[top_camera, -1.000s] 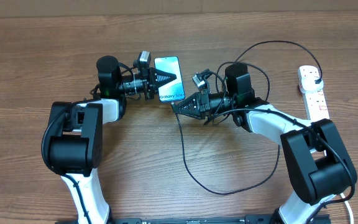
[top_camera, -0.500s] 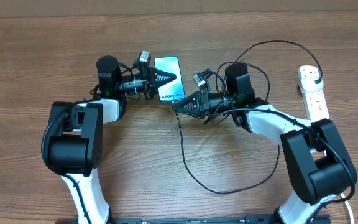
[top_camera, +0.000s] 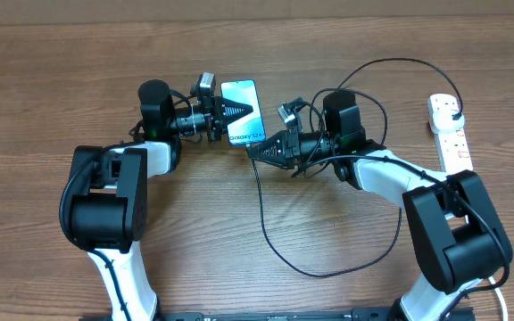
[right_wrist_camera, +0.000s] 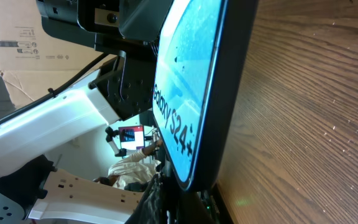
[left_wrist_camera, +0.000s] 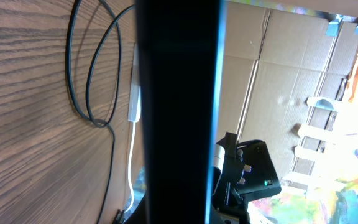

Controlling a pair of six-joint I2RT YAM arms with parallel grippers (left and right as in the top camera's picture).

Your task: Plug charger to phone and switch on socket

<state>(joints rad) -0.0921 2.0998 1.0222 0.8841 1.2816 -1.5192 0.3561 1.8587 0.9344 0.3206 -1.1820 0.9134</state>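
Observation:
The phone (top_camera: 239,93), screen lit, is held raised and tilted above the table at the back centre. My left gripper (top_camera: 242,113) is shut on its screen and back from the left. In the left wrist view the phone's dark edge (left_wrist_camera: 178,93) fills the middle and hides the fingers. My right gripper (top_camera: 252,152) is shut on the charger's connector tip at the phone's lower end. The right wrist view shows the screen (right_wrist_camera: 188,74) just above its jaws (right_wrist_camera: 188,202). The black charger cable (top_camera: 264,223) loops over the table to its plug (top_camera: 454,114) in the socket strip (top_camera: 451,143).
The white power strip lies at the far right edge with its thick white cord trailing toward the front. The cable's loops (left_wrist_camera: 91,74) lie on the wood between and in front of the arms. Cardboard boxes (left_wrist_camera: 278,56) stand beyond the table.

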